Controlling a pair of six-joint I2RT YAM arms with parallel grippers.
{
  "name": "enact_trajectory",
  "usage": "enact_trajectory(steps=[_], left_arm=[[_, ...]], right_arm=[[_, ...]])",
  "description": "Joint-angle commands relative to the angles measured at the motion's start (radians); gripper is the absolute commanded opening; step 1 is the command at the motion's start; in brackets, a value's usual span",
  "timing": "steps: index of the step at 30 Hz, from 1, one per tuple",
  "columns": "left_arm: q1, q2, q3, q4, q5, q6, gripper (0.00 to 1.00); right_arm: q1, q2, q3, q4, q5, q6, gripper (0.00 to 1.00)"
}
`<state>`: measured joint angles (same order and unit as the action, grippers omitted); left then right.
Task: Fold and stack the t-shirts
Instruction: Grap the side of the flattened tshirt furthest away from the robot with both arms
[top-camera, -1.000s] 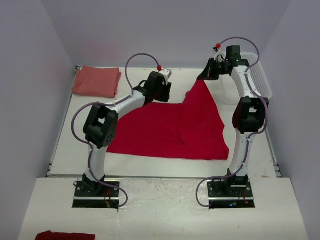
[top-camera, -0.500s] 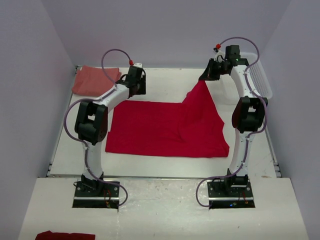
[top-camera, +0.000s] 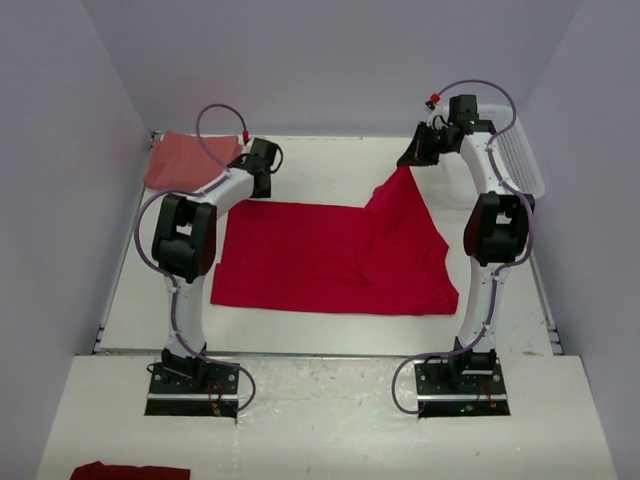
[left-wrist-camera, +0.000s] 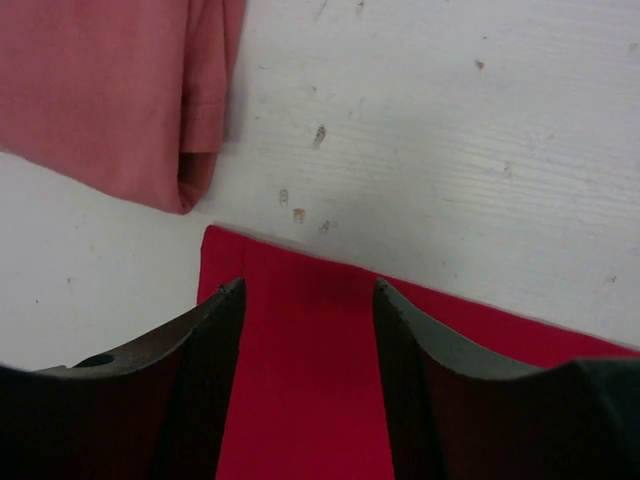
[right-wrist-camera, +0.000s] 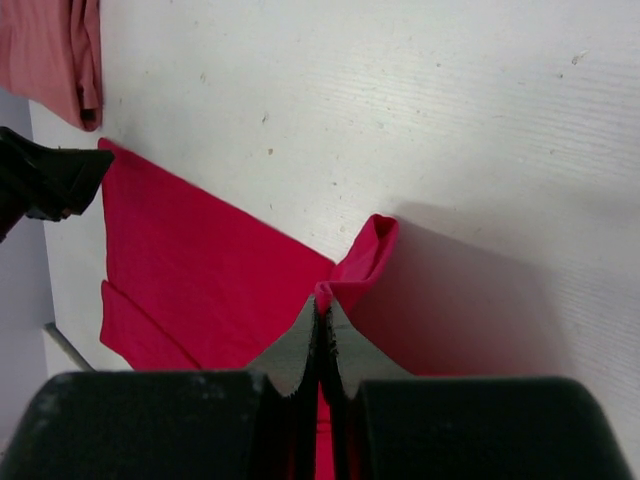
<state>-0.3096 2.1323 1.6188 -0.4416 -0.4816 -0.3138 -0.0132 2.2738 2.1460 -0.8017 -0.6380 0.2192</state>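
T-shirts, two: red t-shirt (top-camera: 330, 255) spread on the worktop (top-camera: 330, 170), salmon t-shirt (top-camera: 190, 160) folded beyond its far-left corner.
Right claw (right-wrist-camera: 322, 310) pinches its lifted far-right corner; left claw (left-wrist-camera: 308, 290) gapes empty at the far-left one.

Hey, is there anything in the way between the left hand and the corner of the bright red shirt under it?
Nothing visible. The left hand is open, straddling the far-left corner of the bright red shirt, and nothing shows between them. The folded salmon shirt lies off to one side, separated from that corner by bare table.
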Motion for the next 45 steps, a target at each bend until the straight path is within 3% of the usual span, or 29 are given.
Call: enact_trajectory(steps=[1, 6, 10, 17, 26, 32, 33, 34, 45], left_arm=[[0.041, -0.009, 0.001, -0.009, -0.075, -0.021, 0.55], [0.098, -0.015, -0.033, 0.006, -0.034, -0.030, 0.51], [0.141, -0.005, -0.036, 0.007, 0.101, -0.033, 0.42], [0.175, 0.037, -0.030, 0.017, 0.228, -0.028, 0.41], [0.182, 0.083, -0.005, 0.006, 0.256, -0.019, 0.40], [0.193, 0.097, -0.011, 0.007, 0.241, -0.021, 0.15], [0.195, 0.094, -0.016, 0.017, 0.232, -0.022, 0.05], [0.195, 0.081, -0.022, 0.024, 0.230, -0.024, 0.02], [0.198, -0.170, -0.292, 0.210, 0.135, -0.125, 0.00]], right_arm=[[0.005, -0.025, 0.020, -0.010, -0.006, -0.017, 0.00], [0.005, -0.030, 0.015, -0.005, -0.014, -0.017, 0.00], [0.005, -0.036, 0.009, -0.002, -0.014, -0.017, 0.00], [0.005, -0.034, -0.006, 0.009, -0.032, -0.017, 0.00], [0.005, -0.036, -0.014, 0.016, -0.035, -0.017, 0.00], [0.005, -0.031, -0.012, 0.012, -0.028, -0.017, 0.00], [0.005, -0.031, -0.011, 0.013, -0.026, -0.017, 0.00], [0.005, -0.030, -0.006, 0.010, -0.026, -0.017, 0.00], [0.005, -0.017, 0.104, 0.029, 0.020, -0.004, 0.00]])
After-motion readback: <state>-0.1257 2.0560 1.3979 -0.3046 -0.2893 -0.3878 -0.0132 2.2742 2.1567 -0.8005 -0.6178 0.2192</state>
